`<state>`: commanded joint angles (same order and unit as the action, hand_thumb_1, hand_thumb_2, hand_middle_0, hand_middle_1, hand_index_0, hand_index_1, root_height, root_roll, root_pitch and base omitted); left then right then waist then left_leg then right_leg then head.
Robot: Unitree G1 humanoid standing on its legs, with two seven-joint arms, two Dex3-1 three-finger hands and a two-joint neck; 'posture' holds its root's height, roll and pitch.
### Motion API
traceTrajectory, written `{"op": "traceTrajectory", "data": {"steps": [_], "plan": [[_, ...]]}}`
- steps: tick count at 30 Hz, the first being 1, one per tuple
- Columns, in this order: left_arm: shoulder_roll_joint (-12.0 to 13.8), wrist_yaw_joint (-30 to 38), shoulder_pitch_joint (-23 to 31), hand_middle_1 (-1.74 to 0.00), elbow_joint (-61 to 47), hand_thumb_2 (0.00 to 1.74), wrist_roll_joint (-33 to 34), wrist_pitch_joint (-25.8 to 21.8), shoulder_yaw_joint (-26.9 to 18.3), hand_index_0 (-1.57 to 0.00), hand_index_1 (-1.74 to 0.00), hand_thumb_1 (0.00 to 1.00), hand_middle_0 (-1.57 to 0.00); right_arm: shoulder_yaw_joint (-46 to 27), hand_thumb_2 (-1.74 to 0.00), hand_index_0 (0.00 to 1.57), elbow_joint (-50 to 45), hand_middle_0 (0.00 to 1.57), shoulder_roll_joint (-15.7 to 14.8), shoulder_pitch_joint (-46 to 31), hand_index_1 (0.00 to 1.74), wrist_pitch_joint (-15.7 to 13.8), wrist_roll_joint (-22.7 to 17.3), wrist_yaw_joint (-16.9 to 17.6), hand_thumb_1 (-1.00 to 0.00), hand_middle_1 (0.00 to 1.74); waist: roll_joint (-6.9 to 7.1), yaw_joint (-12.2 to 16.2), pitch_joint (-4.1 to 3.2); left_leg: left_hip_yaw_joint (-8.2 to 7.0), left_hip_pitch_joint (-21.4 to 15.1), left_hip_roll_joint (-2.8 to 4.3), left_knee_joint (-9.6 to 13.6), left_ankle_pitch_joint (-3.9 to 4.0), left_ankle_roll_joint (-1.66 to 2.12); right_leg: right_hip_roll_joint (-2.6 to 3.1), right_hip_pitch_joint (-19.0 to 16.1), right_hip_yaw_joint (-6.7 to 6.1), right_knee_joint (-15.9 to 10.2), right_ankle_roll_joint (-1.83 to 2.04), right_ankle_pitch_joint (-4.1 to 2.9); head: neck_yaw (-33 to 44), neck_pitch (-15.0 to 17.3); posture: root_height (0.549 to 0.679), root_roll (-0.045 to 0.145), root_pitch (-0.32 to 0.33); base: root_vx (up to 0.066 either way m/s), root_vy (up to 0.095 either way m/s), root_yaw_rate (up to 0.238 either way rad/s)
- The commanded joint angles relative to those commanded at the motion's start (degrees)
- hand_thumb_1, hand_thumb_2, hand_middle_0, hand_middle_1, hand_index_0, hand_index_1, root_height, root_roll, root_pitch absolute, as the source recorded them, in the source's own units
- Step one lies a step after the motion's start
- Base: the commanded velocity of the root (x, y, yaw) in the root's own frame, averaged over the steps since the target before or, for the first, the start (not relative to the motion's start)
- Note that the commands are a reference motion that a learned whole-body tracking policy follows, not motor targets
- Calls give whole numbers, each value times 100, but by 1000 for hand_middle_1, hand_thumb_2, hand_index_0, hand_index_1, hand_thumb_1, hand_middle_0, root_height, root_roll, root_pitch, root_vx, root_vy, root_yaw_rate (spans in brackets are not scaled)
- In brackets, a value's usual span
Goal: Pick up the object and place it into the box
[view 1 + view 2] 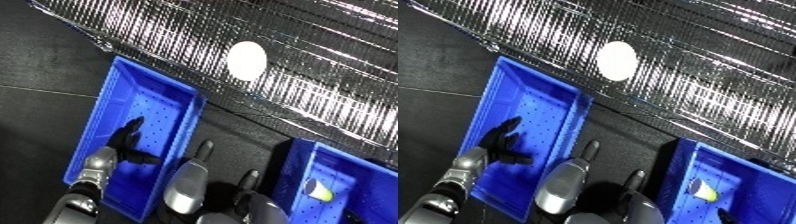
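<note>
Your object, a small white and yellow-green thing (320,191), lies inside the blue bin on the right (351,165), low against its near-left side. The other blue bin (147,107) on the left holds nothing you can see. Your left hand (126,137) hangs above that left bin, dark against the blue, and its fingers are spread open. Your right hand (188,187) is at the right bin, only a dark fingertip showing at the bottom edge, holding nothing. You look to be at the reach stage: next, bring the right hand over the object and close round it.
</note>
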<state>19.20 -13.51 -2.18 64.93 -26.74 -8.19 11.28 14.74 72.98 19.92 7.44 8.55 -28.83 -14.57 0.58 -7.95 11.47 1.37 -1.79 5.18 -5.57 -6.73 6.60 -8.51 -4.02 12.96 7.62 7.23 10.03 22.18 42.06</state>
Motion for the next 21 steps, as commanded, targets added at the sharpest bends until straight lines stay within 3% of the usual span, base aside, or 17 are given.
{"op": "traceTrajectory", "data": {"steps": [1, 2, 3, 4, 5, 6, 7, 9, 14, 21], "plan": [[76, -4, -20, 0, -499, 0, -214, -191, -15, 0, 0, 0, 0, -13, 0, 0, -27, 0, 56, 26, 0, -38, -43, -5, 0, 0, -14, -53, 112, 46, 101, -16, -97, -28, -2, -5, 85, 9, 87, -18, 24, -163, -249, 674, 35, -17, -104, 28, 93], [123, -8, -42, 0, -771, 0, -329, -307, -17, 0, 0, 0, 0, -20, 0, 0, -42, 0, 89, 40, 0, -62, -83, -7, 0, 0, -19, -86, 175, 75, 162, -26, -151, -43, -3, -8, 136, 17, 134, -28, 34, -287, -411, 674, 35, -14, -123, 26, 124], [123, -8, -42, 0, -771, 0, -329, -307, -17, 0, 0, 0, 0, -20, 0, 0, -42, 0, 89, 40, 0, -62, -83, -7, 0, 0, -19, -86, 175, 75, 162, -26, -151, -43, -3, -8, 136, 17, 134, -28, 34, -287, -411, 674, 35, -14, -123, 26, 124], [249, 69, 12, 0, -1460, 0, -457, -492, -10, 0, 0, 0, 0, -34, 0, 0, -74, 0, 145, 57, 0, -106, -182, -11, 0, 0, -15, -156, 286, 134, 286, -49, -262, -77, -6, -13, 235, 38, 219, -44, 45, -469, -639, 674, 36, -9, -100, 5, 146], [326, 118, 24, 0, -1763, 0, -508, -594, 7, 0, 0, 0, 0, -41, 0, 0, -95, 0, 171, 59, 0, -125, -235, -12, 0, 0, -9, -192, 337, 164, 351, -61, -321, -95, -7, -17, 283, 53, 262, -49, 49, -566, -726, 675, 36, -6, -94, -6, 153], [326, 118, 24, 0, -1763, 0, -508, -594, 7, 0, 0, 0, 0, -41, 0, 0, -95, 0, 171, 59, 0, -125, -235, -12, 0, 0, -9, -192, 337, 164, 351, -61, -321, -95, -7, -17, 283, 53, 262, -49, 49, -566, -726, 675, 36, -6, -94, -6, 153], [519, 258, 111, 0, -2463, 0, -569, -751, 25, 0, 0, 0, 0, -63, 0, 0, -146, 0, 213, 52, 0, -158, -344, -17, 0, 0, 8, -267, 439, 224, 480, -87, -451, -136, -6, -31, 373, 87, 356, -55, 55, -752, -841, 675, 37, -3, -67, -17, 159], [717, 353, 187, 0, -3058, 0, -627, -856, 5, 0, 0, 0, 0, -89, 0, 0, -195, 0, 244, 34, 0, -186, -445, -23, 0, 0, 24, -338, 522, 285, 574, -115, -554, -168, -5, -46, 429, 124, 434, -58, 57, -1011, -912, 675, 38, -2, -42, -23, 181], [1036, 335, 429, 0, -4199, 0, -762, -1069, -239, 0, 0, 0, 0, -182, 0, 0, -269, 0, 294, -75, 0, -268, -604, -117, 0, 0, 51, -476, 630, 410, 657, -166, -675, -199, 4, -65, 426, 217, 517, -79, 55, -1495, -924, 676, 40, -7, 19, -19, 170], [1173, 372, 564, 0, -5216, 0, -896, -1438, -599, 0, 0, 0, 0, -258, 0, 0, -273, 0, 263, -204, 0, -350, -767, -223, 0, 0, 103, -597, 709, 500, 712, -215, -767, -212, 30, -85, 368, 307, 545, -97, 47, -1796, -854, 677, 44, -14, 50, -17, 100]]}}
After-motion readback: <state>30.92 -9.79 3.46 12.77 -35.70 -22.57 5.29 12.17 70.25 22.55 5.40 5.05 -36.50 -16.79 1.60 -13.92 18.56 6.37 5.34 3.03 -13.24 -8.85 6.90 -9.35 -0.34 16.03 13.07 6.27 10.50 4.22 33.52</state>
